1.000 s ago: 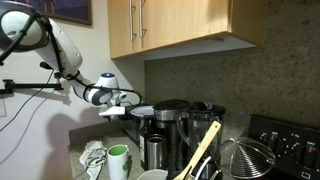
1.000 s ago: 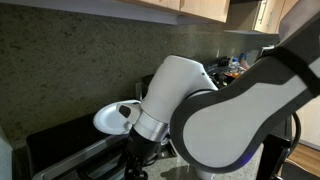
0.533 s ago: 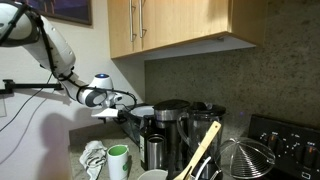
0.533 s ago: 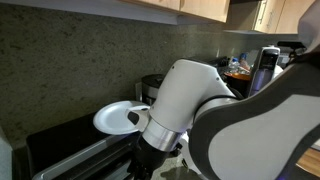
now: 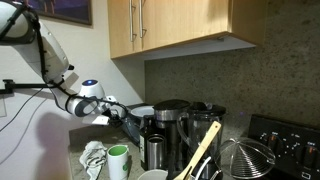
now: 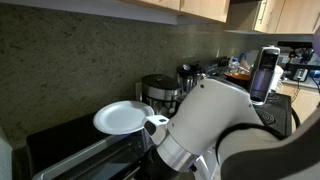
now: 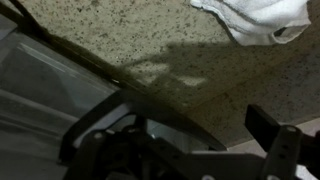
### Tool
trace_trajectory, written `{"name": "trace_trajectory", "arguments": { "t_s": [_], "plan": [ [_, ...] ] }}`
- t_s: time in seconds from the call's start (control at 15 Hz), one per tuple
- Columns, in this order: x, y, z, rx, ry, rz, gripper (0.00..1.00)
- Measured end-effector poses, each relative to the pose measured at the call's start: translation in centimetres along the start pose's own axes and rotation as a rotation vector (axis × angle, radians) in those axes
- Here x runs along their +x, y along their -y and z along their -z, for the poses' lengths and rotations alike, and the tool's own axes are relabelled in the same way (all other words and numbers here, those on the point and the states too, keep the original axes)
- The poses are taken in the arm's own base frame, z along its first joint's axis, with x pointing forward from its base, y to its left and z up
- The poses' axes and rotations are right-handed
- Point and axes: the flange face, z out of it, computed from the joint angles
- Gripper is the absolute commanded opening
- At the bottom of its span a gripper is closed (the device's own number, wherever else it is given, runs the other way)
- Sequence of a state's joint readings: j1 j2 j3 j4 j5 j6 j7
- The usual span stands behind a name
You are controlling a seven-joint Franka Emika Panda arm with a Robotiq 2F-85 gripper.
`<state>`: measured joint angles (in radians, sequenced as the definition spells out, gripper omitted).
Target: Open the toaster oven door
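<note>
My gripper [image 7: 183, 112] has its jaws well apart in the wrist view, with nothing clamped between them. It looks down past a dark glassy panel at the left.

The oven [image 6: 62, 150] sits low at the counter's end in an exterior view, partly hidden by my own arm. The panel in the wrist view I take to be the door [image 7: 45, 95]. The angle is poor, so I can't say how far it stands from shut.

Since it hinges along the bottom, I'd catch its top edge and pull in an arc, out and then down. The wrist should tip with the panel rather than haul straight back, which could drag the whole box forward.

A plate [image 6: 120, 117] rests on top, so I'd go gently. The cloth [image 7: 255, 15] lies well apart on the counter, likely clear of the swing.
</note>
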<state>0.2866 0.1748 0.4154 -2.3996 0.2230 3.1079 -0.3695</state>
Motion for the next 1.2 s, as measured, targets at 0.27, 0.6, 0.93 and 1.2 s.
{"name": "trace_trajectory", "arguments": {
  "t_s": [0.27, 0.6, 0.93, 1.2],
  "plan": [
    [-1.8, 0.7, -0.2, -0.035, -0.049, -0.046, 1.0],
    [-2.7, 1.2, -0.4, -0.064, -0.081, -0.059, 1.0],
    [-3.2, 1.9, -0.8, -0.087, -0.1, -0.124, 1.0],
    [-3.2, 2.1, -0.8, -0.097, -0.097, -0.159, 1.0]
  ]
}}
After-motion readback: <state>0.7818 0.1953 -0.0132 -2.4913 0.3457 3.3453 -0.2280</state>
